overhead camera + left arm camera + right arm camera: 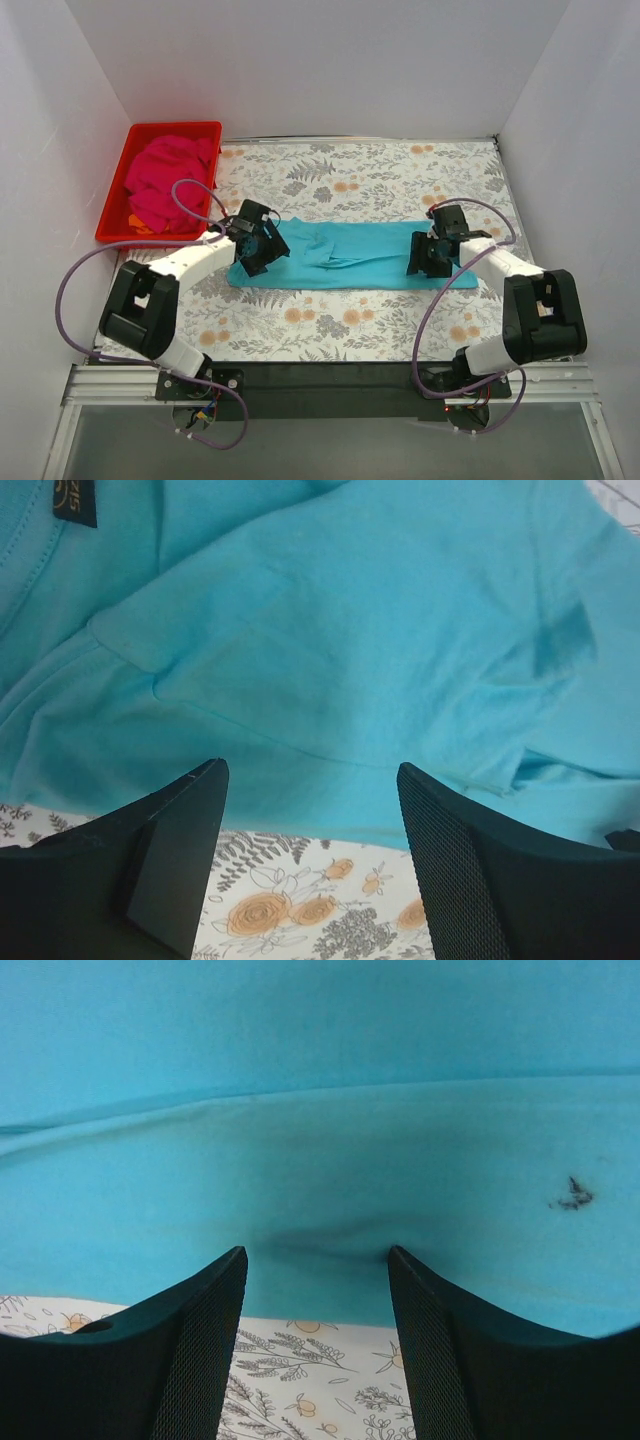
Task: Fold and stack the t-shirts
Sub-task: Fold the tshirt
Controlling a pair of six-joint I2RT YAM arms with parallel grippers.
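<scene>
Fingers of your left gripper stand wide apart with nothing clamped between them. They hang over the near edge of the turquoise t-shirt, at its left end. Between the two tips you see wrinkled turquoise cloth, and nearer you a strip of the flowered table. A dark label sits on the shirt at the far left of that wrist view.

Your right gripper is spread the same way, its fingers apart and gripping nothing, over the near edge of the same shirt at its right end. A small dark mark shows on the cloth just to the right of those tips, close to the hem. A shallow crease runs across the cloth right between them. You cannot tell from either wrist view whether the tips touch the cloth.

Your turquoise t-shirt lies as a long, narrow band across the middle of the table, a few folds bunched near its centre, with one gripper at each end. Beyond its left end, well apart from it, the pink t-shirt sits crumpled inside the red tray.
</scene>
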